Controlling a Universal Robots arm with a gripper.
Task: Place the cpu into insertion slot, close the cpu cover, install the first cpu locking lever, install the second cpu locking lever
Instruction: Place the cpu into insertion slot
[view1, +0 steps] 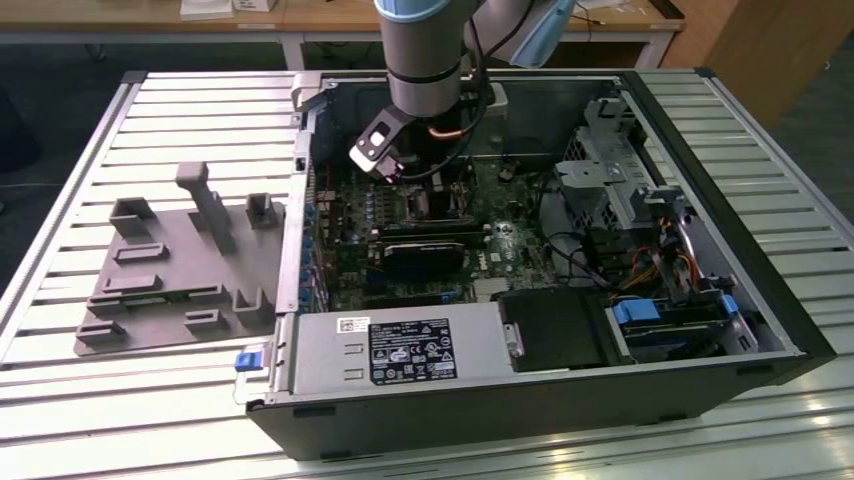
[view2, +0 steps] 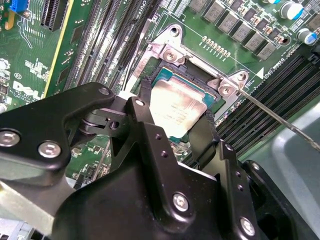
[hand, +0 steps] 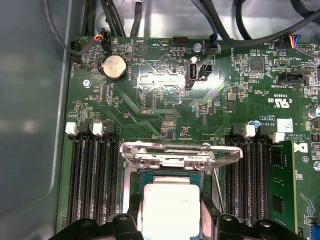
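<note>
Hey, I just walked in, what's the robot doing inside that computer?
The arm reaches down into the open computer case. Its gripper has its fingers on either side of the cpu, holding it at the insertion slot on the green motherboard. I can't tell whether the chip is fully seated. The cpu cover stands open, and a thin locking lever is swung out, unlatched.
</note>
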